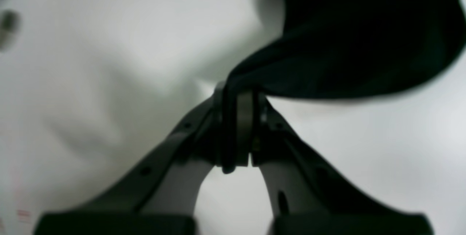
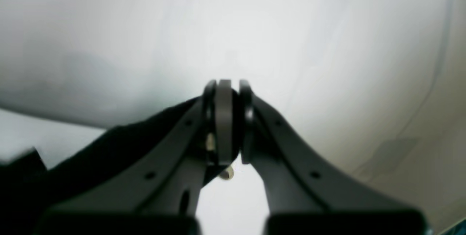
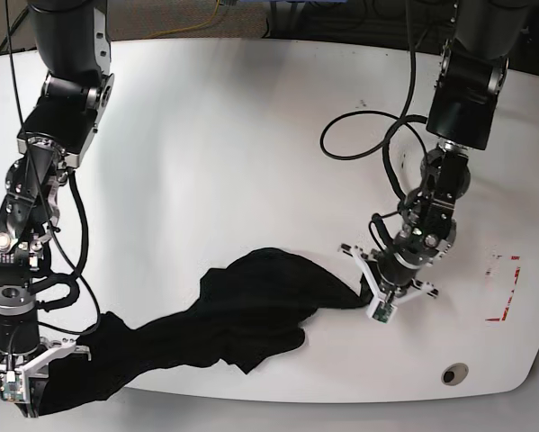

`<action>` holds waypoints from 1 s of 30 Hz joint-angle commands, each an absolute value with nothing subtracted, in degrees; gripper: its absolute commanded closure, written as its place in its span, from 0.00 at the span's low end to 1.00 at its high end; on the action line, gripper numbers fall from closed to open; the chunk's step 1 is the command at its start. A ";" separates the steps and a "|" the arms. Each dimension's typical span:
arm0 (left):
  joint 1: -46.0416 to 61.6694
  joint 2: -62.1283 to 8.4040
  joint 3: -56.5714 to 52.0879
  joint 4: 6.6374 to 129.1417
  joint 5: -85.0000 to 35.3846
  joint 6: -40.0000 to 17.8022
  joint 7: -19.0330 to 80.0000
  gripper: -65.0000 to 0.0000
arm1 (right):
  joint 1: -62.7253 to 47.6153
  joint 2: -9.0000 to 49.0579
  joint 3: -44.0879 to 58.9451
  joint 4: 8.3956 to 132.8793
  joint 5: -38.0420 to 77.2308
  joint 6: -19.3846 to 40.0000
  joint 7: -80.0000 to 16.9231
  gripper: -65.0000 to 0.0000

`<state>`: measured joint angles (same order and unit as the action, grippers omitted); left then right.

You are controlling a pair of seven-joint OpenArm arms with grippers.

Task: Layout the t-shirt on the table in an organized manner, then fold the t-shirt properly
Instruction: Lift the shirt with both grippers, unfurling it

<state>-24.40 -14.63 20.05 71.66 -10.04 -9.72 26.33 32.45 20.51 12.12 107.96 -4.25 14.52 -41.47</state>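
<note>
A plain black cloth t-shirt (image 3: 242,315) lies against a glossy white tabletop (image 3: 251,135) marked with a thin red rectangular outline (image 3: 507,288) and a small silver-grey round metal insert (image 3: 450,373); dark grey gripper fingers (image 1: 244,118) frame the wrist views.

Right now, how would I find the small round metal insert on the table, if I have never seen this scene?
Start at the white table in the base view and go to its near right corner. Below the red outline mark lies the round metal insert. It is the only small dark disc there, apart from the black t-shirt.
</note>
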 commanded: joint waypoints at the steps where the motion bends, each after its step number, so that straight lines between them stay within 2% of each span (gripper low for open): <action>1: -26.86 -17.45 17.98 78.11 -10.33 -9.63 26.59 0.96 | 35.03 21.23 12.26 108.88 -4.18 14.02 -39.52 1.00; 21: -40.40 -27.47 14.64 93.58 -10.33 -9.80 35.74 0.96 | 44.79 21.14 12.18 102.02 -4.18 14.02 -39.96 1.00; 30: -48.48 -28.09 9.45 98.24 -10.33 -10.59 41.27 0.95 | 51.12 20.88 12.09 99.38 -4.18 14.02 -41.89 1.00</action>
